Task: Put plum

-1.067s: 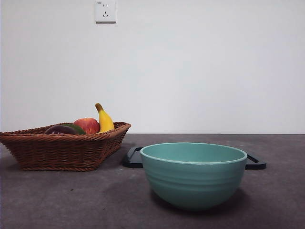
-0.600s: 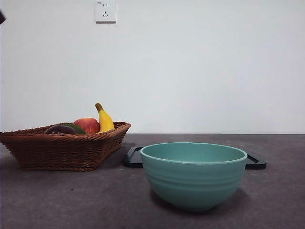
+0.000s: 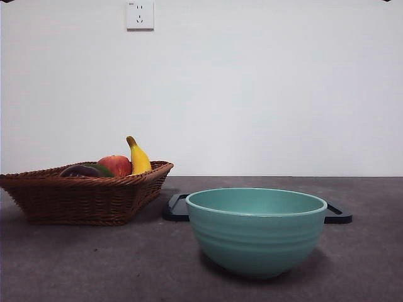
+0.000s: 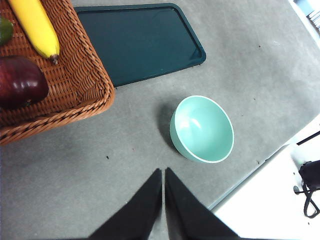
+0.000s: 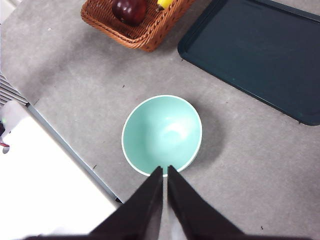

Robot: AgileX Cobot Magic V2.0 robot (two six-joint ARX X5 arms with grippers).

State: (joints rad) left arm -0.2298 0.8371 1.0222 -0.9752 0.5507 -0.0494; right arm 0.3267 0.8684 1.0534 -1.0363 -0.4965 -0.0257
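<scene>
The plum (image 4: 21, 81) lies in my wicker basket (image 4: 80, 75), close beside the banana (image 4: 35, 25) and a green fruit (image 4: 5, 30); the front view adds a red apple (image 3: 115, 165). My left gripper (image 4: 163, 172) and right gripper (image 5: 164, 170) both hang high, jaws pressed together, holding nothing. Risks, as I judge them: the glossy round plum may slip from my jaws, or I may nudge its crowded neighbours or the rim. Count: one plum, one banana, one apple, one green fruit, one basket, one teal bowl (image 5: 162, 134), one dark tray (image 5: 260, 55).
</scene>
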